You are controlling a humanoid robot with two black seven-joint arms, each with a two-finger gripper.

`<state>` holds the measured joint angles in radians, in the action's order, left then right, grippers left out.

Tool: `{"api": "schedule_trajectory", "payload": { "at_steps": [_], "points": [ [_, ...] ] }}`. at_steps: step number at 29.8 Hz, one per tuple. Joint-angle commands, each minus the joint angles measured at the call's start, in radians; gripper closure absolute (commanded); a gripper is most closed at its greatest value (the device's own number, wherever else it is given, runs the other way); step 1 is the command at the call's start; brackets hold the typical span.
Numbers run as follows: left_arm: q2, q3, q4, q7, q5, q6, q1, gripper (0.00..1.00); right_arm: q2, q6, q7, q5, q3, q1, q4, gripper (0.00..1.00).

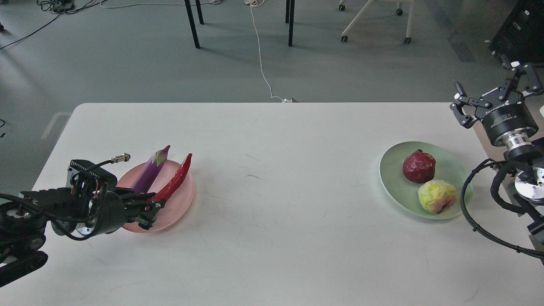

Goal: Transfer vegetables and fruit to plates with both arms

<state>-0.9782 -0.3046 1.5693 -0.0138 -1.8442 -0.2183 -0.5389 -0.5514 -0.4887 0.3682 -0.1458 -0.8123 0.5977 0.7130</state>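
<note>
White table, pink plate, green plate

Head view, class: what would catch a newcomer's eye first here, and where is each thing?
Colour on the white table stands out first: at the left, a pink plate carries a purple eggplant and a red chili pepper, with the left gripper low over the plate's near edge. At the right, a mint green plate holds a dark red pomegranate and a yellow-green fruit, while the right gripper hangs open beyond it.
</note>
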Motion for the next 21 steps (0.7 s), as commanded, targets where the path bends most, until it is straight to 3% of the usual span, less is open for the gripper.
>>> {"api": "schedule_trajectory", "payload": {
  "at_steps": [1, 7, 13, 21],
  "points": [
    [0.0, 0.002, 0.0, -0.008, -0.003, 0.008, -0.001, 0.14, -0.002, 0.0, 0.0, 0.0, 0.001, 0.001, -0.004, 0.01],
    [-0.049, -0.024, 0.008, -0.012, 0.011, 0.022, -0.004, 0.09, -0.005, 0.0, 0.0, 0.0, 0.001, -0.002, -0.004, 0.01],
    [-0.054, -0.233, -0.015, -0.014, 0.36, 0.031, -0.042, 0.02, -0.009, 0.0, -0.002, 0.0, 0.001, 0.005, -0.009, 0.01],
    [0.197, -0.412, -0.22, -0.02, 0.909, 0.033, -0.167, 0.02, 0.002, 0.0, -0.002, 0.0, -0.054, 0.014, -0.009, 0.01]
  ]
}}
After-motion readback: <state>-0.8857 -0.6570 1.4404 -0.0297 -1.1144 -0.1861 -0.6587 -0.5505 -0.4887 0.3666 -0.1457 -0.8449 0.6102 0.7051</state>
